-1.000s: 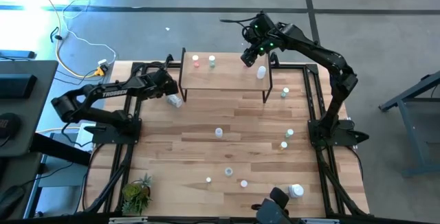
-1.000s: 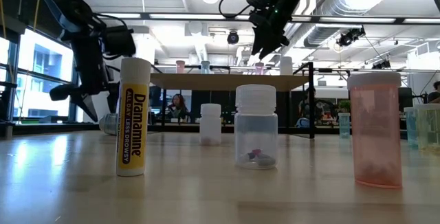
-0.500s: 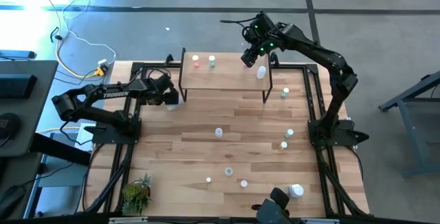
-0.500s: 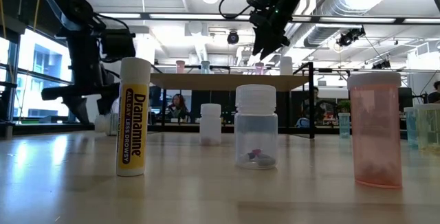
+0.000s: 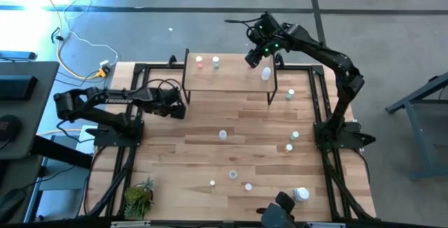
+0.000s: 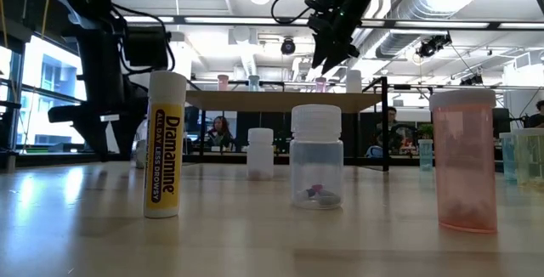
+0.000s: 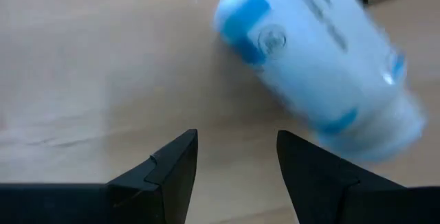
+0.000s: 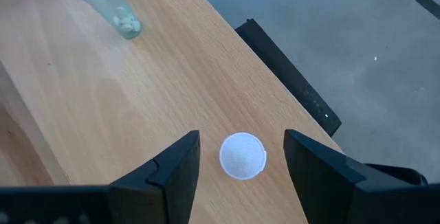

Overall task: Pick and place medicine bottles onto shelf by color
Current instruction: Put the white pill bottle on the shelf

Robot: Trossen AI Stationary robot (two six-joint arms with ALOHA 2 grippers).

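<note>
Low over the table's left side, in front of the shelf [image 5: 227, 76], my left gripper [image 7: 237, 138] points down and is open with nothing between its fingers. A white medicine bottle with a blue label [image 7: 323, 66] lies on its side on the wood just past the fingertips. My right gripper [image 5: 253, 60] hangs open above the shelf's right end, its fingers to either side of and above a white-capped bottle [image 8: 242, 157] that stands on the board. A pink bottle [image 5: 199, 61] and a green bottle [image 5: 215, 62] stand at the shelf's far left.
Small bottles stand scattered over the tabletop [image 5: 222, 135] [image 5: 295, 136] [image 5: 232, 175] [image 5: 290, 95], with a larger white one [image 5: 301, 194] near the front right. A potted plant [image 5: 140, 196] sits at the front left. A yellow tube [image 6: 165, 145] stands near the low camera.
My left gripper has swung toward the table's near edge, along the front of the shelf's left leg, and has rolled about its own axis while staying low. Its fingers have kept the same gap.
</note>
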